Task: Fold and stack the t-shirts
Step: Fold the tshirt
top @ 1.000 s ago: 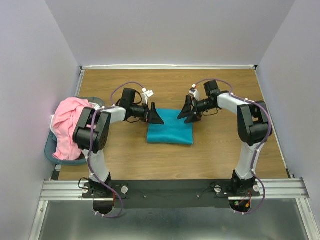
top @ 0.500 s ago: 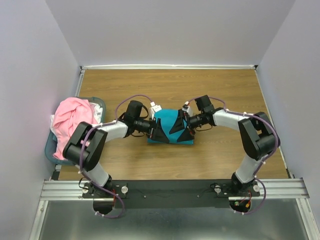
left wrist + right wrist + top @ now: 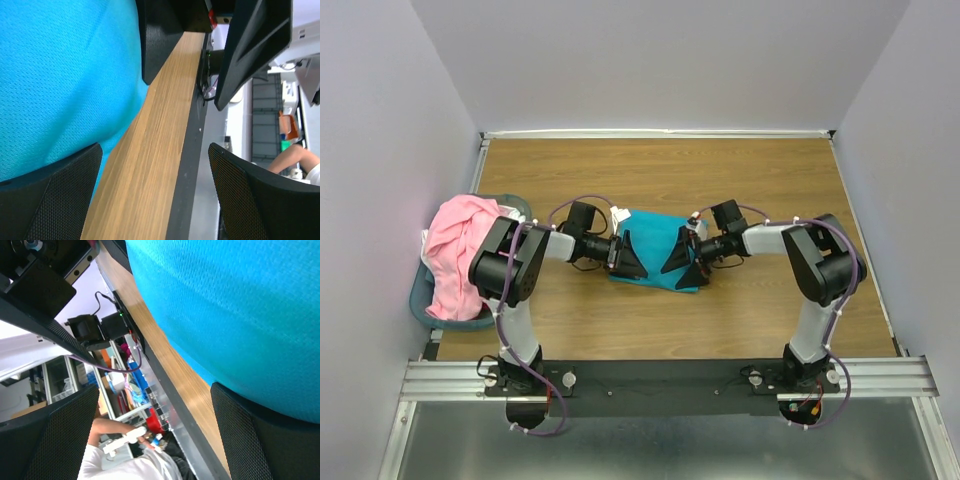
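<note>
Since a second ago both arms have swung down from the far corners of the folded teal cotton t-shirt (image 3: 653, 240) and now lie low over it, tips facing each other.

In the overhead view the teal shirt lies at the middle of the wooden table (image 3: 740, 170). The left gripper (image 3: 628, 258) covers its left part and the right gripper (image 3: 682, 258) its right part. Both claws are spread wide and clamp nothing. At the left edge of the frame the crumpled light pink t-shirt (image 3: 455, 250) is heaped in the blue-grey plastic basket (image 3: 420, 298), right beside the left arm.

In the left wrist view teal cloth fills the left of the frame, with a band of bare wood running diagonally beside it. The left claw's mesh fingers (image 3: 55, 200) sit in the bottom corners, far apart; the lower-left one overlaps the cloth's edge.

In the right wrist view teal cloth fills the upper right. The right claw's fingers (image 3: 260, 435) stand wide at the bottom corners, with the shirt's edge and bare wood between them.
</note>
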`<state>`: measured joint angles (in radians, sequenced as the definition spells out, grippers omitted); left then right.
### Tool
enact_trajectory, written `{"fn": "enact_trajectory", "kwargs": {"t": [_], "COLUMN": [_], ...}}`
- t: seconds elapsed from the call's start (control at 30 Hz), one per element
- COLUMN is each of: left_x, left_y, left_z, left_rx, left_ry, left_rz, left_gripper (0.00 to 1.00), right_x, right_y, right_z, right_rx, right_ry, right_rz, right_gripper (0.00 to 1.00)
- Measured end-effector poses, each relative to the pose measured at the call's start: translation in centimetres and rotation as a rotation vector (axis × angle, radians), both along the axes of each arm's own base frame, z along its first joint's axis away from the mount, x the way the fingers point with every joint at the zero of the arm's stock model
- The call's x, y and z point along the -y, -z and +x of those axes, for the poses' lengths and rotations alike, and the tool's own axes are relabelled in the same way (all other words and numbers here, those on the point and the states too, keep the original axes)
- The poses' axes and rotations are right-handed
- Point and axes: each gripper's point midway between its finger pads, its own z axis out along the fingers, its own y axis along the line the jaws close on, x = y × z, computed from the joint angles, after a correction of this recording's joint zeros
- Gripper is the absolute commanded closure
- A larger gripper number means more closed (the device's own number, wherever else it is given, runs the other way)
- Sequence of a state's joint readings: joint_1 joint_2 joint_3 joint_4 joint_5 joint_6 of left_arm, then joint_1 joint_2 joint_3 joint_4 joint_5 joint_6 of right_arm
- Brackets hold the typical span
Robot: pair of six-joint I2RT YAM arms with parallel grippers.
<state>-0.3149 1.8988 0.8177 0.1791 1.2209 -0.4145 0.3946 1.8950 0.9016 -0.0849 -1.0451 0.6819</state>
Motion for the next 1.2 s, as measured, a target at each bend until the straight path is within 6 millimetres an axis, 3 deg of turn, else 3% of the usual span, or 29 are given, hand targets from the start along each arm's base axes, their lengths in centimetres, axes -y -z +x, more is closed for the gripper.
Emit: {"fn": "enact_trajectory", "kwargs": {"t": [0.23, 0.5, 0.7, 0.87, 0.97, 1.1, 1.2], "left_x": [-0.6, -1.6, -2.6, -3.2, -3.3, -3.3, -2.2], "left_y": [-0.3, -2.4, 0.2, 0.2, 0.1, -1.1, -3.9], "left_z": [-0.7, -1.2, -1.1, -0.2, -0.3, -1.0, -0.2], "left_rx": [0.09, 0.153, 0.073, 0.02, 0.039, 0.077, 0.138], "left_ry": [0.028, 0.02, 0.014, 0.012, 0.026, 0.048, 0.045], "left_rz": [0.019, 0.053, 0.087, 0.044, 0.037, 0.036, 0.01], "left_gripper": [0.04, 0.04, 0.04, 0.04, 0.04, 0.04, 0.04], "right_x": [1.1, 0.8, 1.0, 1.6, 1.9, 1.7, 0.3], "right_y": [-0.3, -5.8, -2.9, 0.1, 0.0, -2.2, -6.1], "right_z": [-0.2, -0.7, -1.6, -2.2, -2.3, -1.0, 2.6], "right_rx": [0.037, 0.16, 0.11, 0.043, 0.045, 0.084, 0.199], "right_ry": [-0.018, -0.042, -0.073, -0.087, -0.094, -0.094, -0.079], "right_rz": [0.01, 0.063, 0.025, -0.014, -0.017, -0.003, 0.042], "right_gripper": [0.0, 0.0, 0.0, 0.0, 0.0, 0.0, 0.0]}}
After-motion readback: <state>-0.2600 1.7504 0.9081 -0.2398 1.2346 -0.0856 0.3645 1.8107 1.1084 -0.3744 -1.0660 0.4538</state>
